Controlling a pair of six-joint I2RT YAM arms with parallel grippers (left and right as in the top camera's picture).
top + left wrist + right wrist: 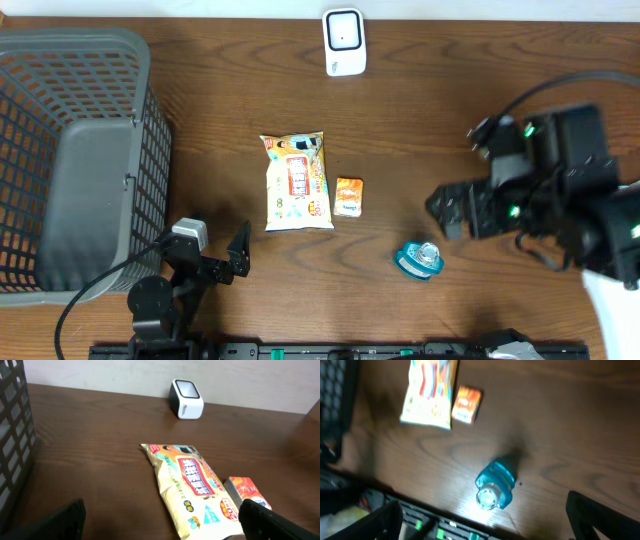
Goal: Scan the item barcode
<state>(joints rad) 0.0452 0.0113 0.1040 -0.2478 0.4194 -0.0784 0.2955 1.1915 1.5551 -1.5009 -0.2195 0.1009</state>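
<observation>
- Pincers first: the right pincer [441, 213] stands wide with nothing between its fingers. It hangs above the tabletop [450, 100], well to the right of the scanner [343, 41] and nearer the robot.
- The left pincer [240, 258] is also wide and holds nothing. It sits well apart from the scanner, on the robot's side and a little to the left.
- A blue bottle [418, 259] stands upright on the tabletop, near the right pincer but not touching it. It is far from the scanner, toward the robot and to the right.
- A snack bag [296, 182] lies flat between the scanner and the robot, slightly left of the scanner.
- A small orange packet [348, 196] rests just beside the bag's right edge, straight out from the scanner.
- A grey basket [60, 60] stands far to the scanner's left.
- Progress, as I judge it: no item is lifted or held up to the scanner's window, so no scan is under way now.
- Which of the three items is meant I cannot tell. The bottle looks likeliest, as it stands closest to the right pincer.
- What seems left is picking one item up, finding its barcode, which I cannot make out on any of them, and turning it to face the scanner.
</observation>
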